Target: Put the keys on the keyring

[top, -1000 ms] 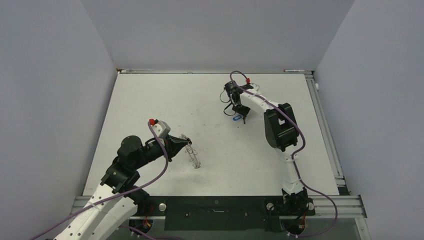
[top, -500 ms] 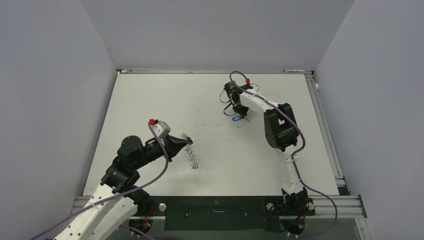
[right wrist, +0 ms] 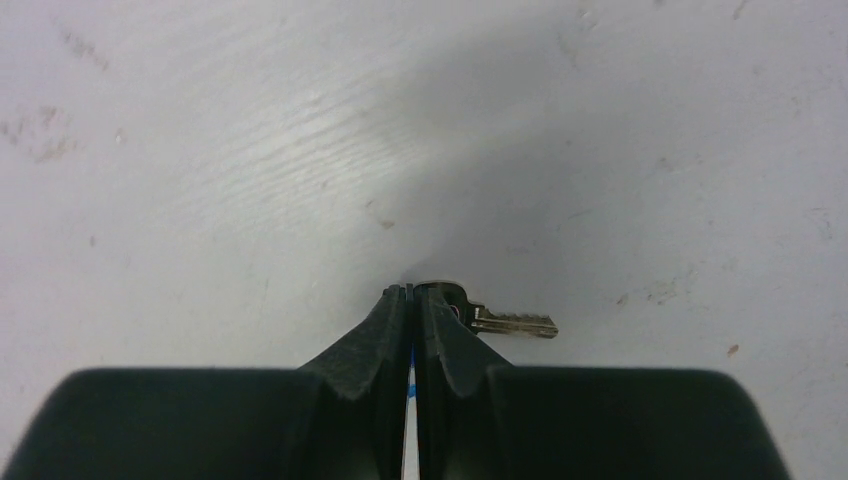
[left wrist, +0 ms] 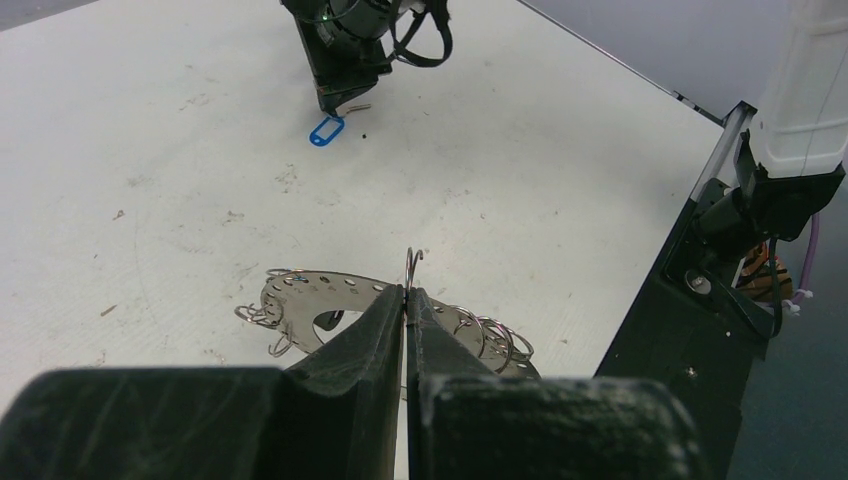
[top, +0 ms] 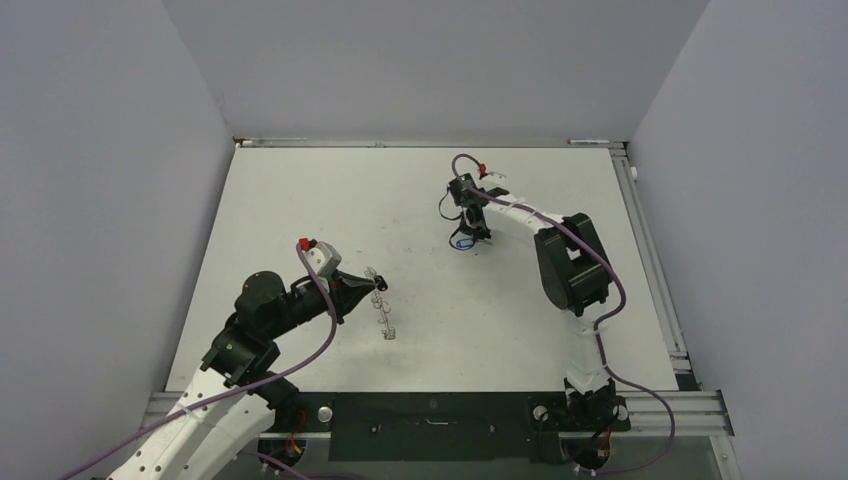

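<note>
The keyring [left wrist: 300, 297] [top: 384, 312], a flat grey metal ring with wire loops round its edge, stands tilted off the table near the left arm. My left gripper [left wrist: 405, 294] is shut on one of its wire loops [left wrist: 413, 262]. Far across the table, my right gripper [top: 477, 238] points down at the keys. In the right wrist view its fingers [right wrist: 412, 292] are shut; a dark-headed key [right wrist: 512, 323] sticks out to the right of the tips and a blue sliver [right wrist: 410, 385] shows in the slit. The blue tag [left wrist: 326, 131] lies beside the fingertips. The pinch point itself is hidden.
The white table [top: 330, 200] carries scuff marks. A black rail [top: 430, 425] runs along the near edge, with the right arm's base [left wrist: 785, 180] beside it. Grey walls enclose three sides.
The right gripper's fingers have closed at the keys, and the right arm has shifted its pose slightly. The left gripper and keyring have barely moved.
</note>
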Action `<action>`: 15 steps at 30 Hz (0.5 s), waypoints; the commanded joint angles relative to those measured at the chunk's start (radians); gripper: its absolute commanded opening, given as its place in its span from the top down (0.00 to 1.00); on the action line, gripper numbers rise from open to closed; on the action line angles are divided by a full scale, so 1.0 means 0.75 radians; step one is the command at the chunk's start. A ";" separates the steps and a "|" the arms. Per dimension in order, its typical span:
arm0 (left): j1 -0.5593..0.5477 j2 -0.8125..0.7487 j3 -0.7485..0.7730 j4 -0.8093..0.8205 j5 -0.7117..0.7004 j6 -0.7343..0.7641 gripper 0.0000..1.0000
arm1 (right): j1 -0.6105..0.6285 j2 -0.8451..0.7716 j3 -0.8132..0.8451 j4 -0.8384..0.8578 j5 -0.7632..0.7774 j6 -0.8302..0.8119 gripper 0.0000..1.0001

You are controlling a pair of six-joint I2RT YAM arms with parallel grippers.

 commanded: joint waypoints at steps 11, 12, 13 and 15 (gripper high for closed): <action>-0.012 -0.010 0.071 0.049 -0.030 0.023 1.00 | 0.234 -0.443 -0.548 0.720 -0.569 -0.723 0.95; -0.012 -0.009 0.071 0.050 -0.029 0.023 1.00 | 0.246 -0.455 -0.558 0.715 -0.579 -0.751 0.95; -0.014 -0.008 0.071 0.049 -0.028 0.023 1.00 | 0.256 -0.462 -0.562 0.701 -0.591 -0.777 0.95; -0.014 -0.005 0.071 0.048 -0.027 0.023 1.00 | 0.259 -0.469 -0.561 0.672 -0.599 -0.810 0.95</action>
